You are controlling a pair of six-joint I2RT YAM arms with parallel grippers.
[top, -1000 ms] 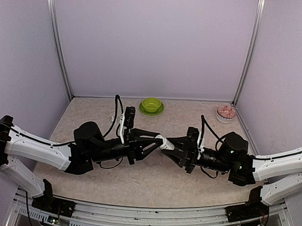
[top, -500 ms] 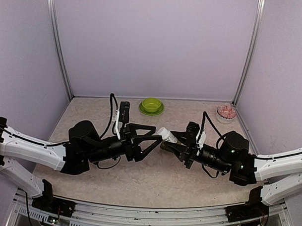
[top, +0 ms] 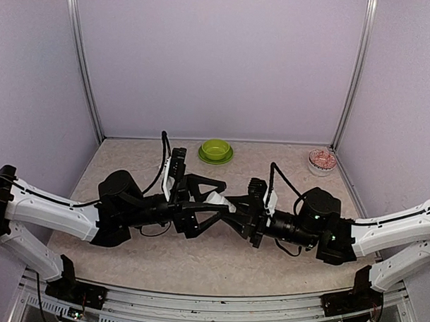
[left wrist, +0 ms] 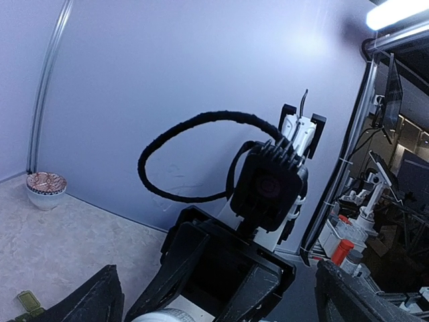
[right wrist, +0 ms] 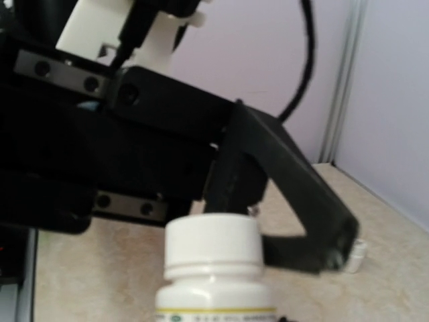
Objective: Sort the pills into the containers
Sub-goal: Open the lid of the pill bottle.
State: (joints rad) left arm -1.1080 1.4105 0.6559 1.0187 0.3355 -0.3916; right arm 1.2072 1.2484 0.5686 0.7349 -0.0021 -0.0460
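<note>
A white bottle with a white cap is held above the middle of the table, and my right gripper is shut on its body. My left gripper is open, its two black fingers spread on either side of the cap without pressing it. In the left wrist view the bottle's top peeks in at the bottom edge between the right gripper's fingers. A small dark green box, seemingly the container, lies on the table at the lower left. No pills show.
A lime green bowl stands at the back centre. A small bowl with a red pattern sits in the back right corner by the wall. A tiny white object lies on the table beyond the bottle.
My left gripper has gone from shut at the bottle's cap to wide open. The right arm has carried the bottle to the left, so the cap now sits between the spread left fingers.
</note>
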